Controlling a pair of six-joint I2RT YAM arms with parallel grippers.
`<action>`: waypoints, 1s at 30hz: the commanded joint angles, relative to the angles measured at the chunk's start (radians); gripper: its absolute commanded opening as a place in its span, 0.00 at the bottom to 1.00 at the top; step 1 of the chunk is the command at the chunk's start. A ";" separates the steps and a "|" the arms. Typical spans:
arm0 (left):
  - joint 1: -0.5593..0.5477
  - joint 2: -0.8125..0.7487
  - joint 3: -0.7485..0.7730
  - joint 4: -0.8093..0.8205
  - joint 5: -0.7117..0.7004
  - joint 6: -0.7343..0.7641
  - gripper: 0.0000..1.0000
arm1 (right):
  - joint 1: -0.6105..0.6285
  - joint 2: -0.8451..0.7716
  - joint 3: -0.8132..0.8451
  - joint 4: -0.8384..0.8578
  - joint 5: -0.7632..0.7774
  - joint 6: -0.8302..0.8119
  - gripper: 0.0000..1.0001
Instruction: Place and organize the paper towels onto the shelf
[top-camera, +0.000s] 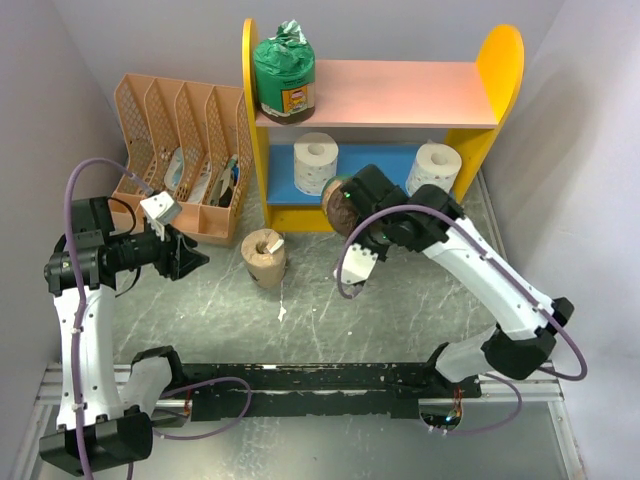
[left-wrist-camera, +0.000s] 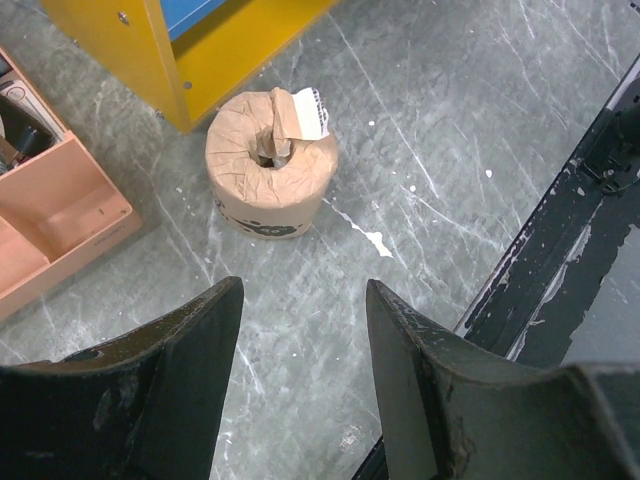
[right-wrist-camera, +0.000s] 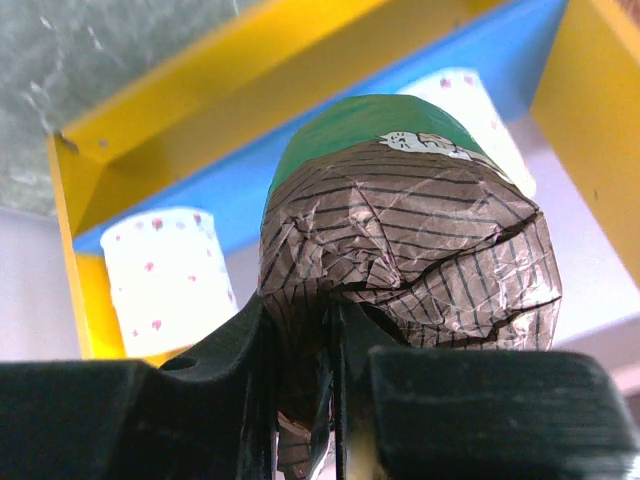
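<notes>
Rolls first: one green-wrapped roll (top-camera: 284, 70) stands at the left end of the shelf's (top-camera: 505, 70) pink upper board (top-camera: 400, 90), and two white rolls (top-camera: 316, 163) (top-camera: 434, 168) sit on the blue lower board (top-camera: 375, 160), one left and one right. A second wrapped roll (right-wrist-camera: 410, 220), brown with a green top, is pinched tight in the right gripper (right-wrist-camera: 330, 330) and held at the shelf's front edge, between the white ones. The tan roll (left-wrist-camera: 270, 165) stands on the table (top-camera: 400, 290) just near-left of the shelf, with a paper flap sticking out of its core. The left gripper (left-wrist-camera: 303, 300) points at it from the left, fingers part open, not touching. The peach file organizer (top-camera: 170, 110) sits far left, beside the shelf.
</notes>
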 joint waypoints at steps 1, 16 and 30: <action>0.025 0.003 0.003 -0.006 0.048 0.017 0.64 | -0.041 -0.059 0.097 0.009 0.116 -0.061 0.00; 0.045 0.023 0.009 -0.016 0.073 0.024 0.65 | -0.172 -0.110 0.387 0.014 0.245 -0.140 0.00; 0.046 0.019 0.015 -0.034 0.094 0.046 0.65 | -0.180 0.017 0.534 0.017 0.210 -0.159 0.00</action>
